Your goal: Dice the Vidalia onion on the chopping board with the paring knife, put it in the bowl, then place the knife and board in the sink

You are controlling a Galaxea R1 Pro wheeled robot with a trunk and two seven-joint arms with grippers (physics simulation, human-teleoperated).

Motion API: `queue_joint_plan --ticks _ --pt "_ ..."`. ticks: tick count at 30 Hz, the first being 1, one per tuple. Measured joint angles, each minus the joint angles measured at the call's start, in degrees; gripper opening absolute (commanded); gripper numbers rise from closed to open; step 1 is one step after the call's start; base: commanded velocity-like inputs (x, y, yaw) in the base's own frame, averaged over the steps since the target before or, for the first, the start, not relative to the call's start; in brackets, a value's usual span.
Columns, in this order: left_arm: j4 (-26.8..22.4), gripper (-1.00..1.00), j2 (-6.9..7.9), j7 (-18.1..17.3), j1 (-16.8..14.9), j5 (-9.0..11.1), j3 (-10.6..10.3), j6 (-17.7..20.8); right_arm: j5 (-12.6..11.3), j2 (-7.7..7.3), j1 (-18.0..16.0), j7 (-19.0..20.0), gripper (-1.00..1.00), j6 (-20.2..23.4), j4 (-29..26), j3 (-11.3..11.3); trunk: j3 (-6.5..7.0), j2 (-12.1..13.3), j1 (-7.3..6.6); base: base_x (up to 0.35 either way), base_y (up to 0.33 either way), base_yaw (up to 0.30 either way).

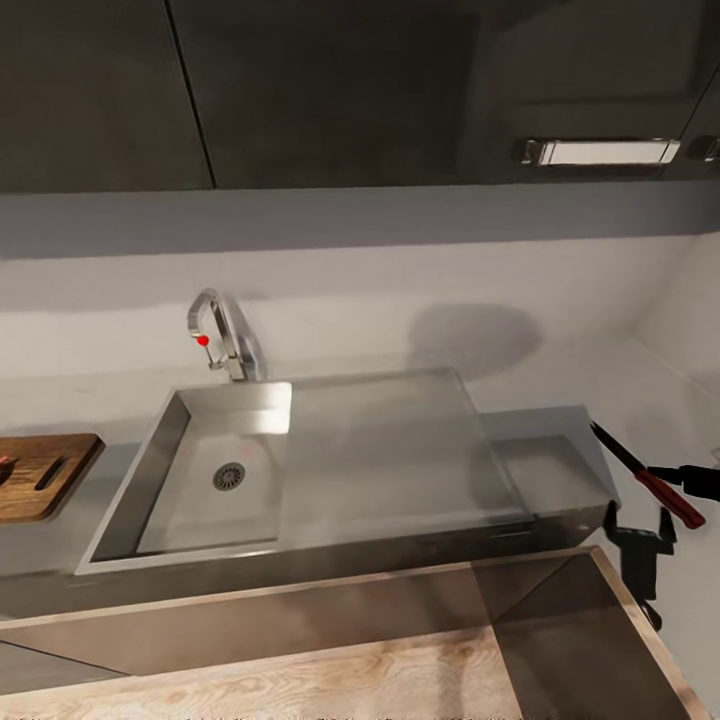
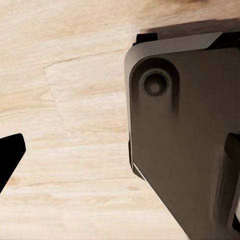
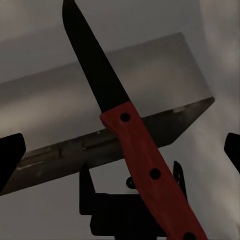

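The right gripper (image 1: pixel 690 478) is closing on one knife (image 1: pixel 650 476) by the front of its red handle, off the right end of the countertop (image 1: pixel 555 470). The dark blade is pointing up and left toward the sink's (image 1: pixel 300 460) drainboard, staying above the counter without touching it. In the right wrist view the knife (image 3: pixel 130 145) is running diagonally over the counter's end. One board (image 1: pixel 40 475) is lying on the counter left of the sink, well apart from the knife. One faucet (image 1: pixel 215 335) is standing behind the basin. I cannot tell whether the left gripper is open or closed.
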Motion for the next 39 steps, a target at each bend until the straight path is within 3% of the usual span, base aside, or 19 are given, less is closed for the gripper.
queue_joint_plan --ticks 39 --pt "0.0 1.00 -0.08 0.0 0.0 0.0 0.0 0.0 0.0 -0.07 0.0 0.0 1.00 0.0 0.0 0.0 -2.66 0.0 0.00 0.000 0.000 0.000"
